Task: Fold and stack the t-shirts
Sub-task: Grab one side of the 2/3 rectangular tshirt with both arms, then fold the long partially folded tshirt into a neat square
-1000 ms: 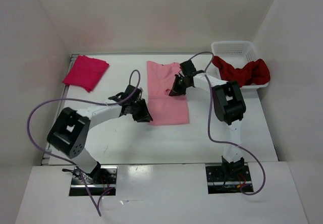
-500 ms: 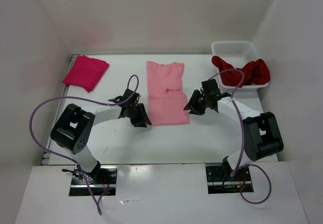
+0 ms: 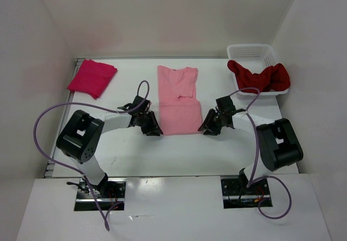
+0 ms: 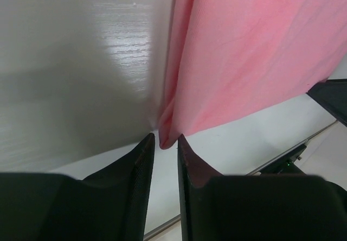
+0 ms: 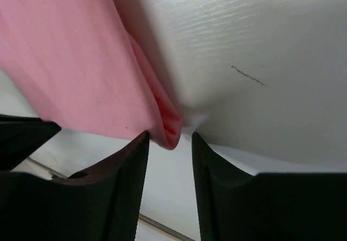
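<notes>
The light pink t-shirt (image 3: 179, 101) lies flat mid-table as a long strip, its sleeve folded in. My left gripper (image 3: 154, 128) sits at its near left corner. In the left wrist view that gripper (image 4: 166, 138) is narrowly open, the rolled corner of the light pink t-shirt (image 4: 244, 62) just inside the tips. My right gripper (image 3: 205, 126) is at the near right corner; the right wrist view shows it (image 5: 170, 138) open, with the pink corner (image 5: 169, 124) against one finger. The crimson-pink t-shirt (image 3: 92, 77) lies folded at the back left. The dark red t-shirt (image 3: 260, 77) hangs out of the basket.
The white mesh basket (image 3: 250, 51) stands at the back right against the wall. White walls close in the table on the left, back and right. Purple cables loop over both arms.
My right arm has swung from the shirt's far sleeve down to its near right corner and opened, leaving the sleeve folded in. The left gripper stayed at the near left corner.
</notes>
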You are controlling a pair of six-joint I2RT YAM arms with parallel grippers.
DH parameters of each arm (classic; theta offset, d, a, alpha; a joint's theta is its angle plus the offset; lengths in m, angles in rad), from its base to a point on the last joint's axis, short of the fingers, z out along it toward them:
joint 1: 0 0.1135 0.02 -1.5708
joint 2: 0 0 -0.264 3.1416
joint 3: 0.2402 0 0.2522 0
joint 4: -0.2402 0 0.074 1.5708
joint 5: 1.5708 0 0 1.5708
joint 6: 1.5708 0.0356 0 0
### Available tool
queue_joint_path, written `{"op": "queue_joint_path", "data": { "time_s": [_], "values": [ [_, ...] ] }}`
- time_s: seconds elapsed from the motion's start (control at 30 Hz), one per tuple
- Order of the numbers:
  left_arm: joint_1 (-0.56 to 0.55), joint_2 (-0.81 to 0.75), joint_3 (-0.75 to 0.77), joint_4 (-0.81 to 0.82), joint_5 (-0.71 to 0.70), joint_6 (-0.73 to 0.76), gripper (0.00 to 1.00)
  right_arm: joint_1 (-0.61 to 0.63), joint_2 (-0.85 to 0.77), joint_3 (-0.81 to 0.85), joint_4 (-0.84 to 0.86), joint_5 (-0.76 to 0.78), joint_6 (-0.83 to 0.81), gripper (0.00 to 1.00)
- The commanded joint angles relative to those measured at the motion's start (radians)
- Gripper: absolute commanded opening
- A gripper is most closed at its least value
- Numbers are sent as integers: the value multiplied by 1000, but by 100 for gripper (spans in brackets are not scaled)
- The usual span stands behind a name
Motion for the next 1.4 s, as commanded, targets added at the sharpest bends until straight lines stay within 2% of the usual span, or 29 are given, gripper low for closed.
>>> {"op": "queue_joint_path", "data": {
  "time_s": [0.0, 0.17, 0.2, 0.3, 0.33, 0.47, 0.67, 0.83, 1.0, 1.07, 1.2, 1.33, 1.37],
  "values": [
    [4, 20, -6, 35, -8, -14, 30, 2, 40, -6, 56, 48, -3, 42],
    [4, 20, -6, 45, -8, -23, 24, 2, 60, 15, 56, 48, -3, 21],
    [4, 20, -6, 45, -8, -23, 20, 2, 60, 15, 56, 48, -3, 13],
    [4, 30, 14, 45, -8, -23, 13, 2, 60, 15, 56, 48, -3, 0],
    [4, 30, 14, 45, -8, -23, 8, 2, 60, 15, 56, 48, -3, 0],
    [4, 10, 9, 8, -8, -14, 0, 2, 14, 15, 21, 48, -3, 0],
    [4, -105, -87, -69, 10, 6, 0, 91, -122, -14, -83, 57, 50, 0],
    [-5, -302, -164, -219, 45, 6, 0, 212, -270, -103, -160, 33, 170, 0],
    [-5, -536, -149, -417, 94, -39, 0, 246, -486, -73, -329, 5, 230, 0],
    [18, -573, -98, -469, 82, -39, 0, 216, -486, -17, -375, 5, 198, 0],
    [142, -501, 90, -485, 82, 47, 0, 105, -279, 250, -365, -4, 40, 0],
    [202, -267, 282, -374, 82, 81, 0, 30, -28, 479, -298, 28, -94, 0],
    [211, -224, 357, -333, 40, 81, 0, 21, 21, 522, -288, 28, -108, 0]
  ]
}}
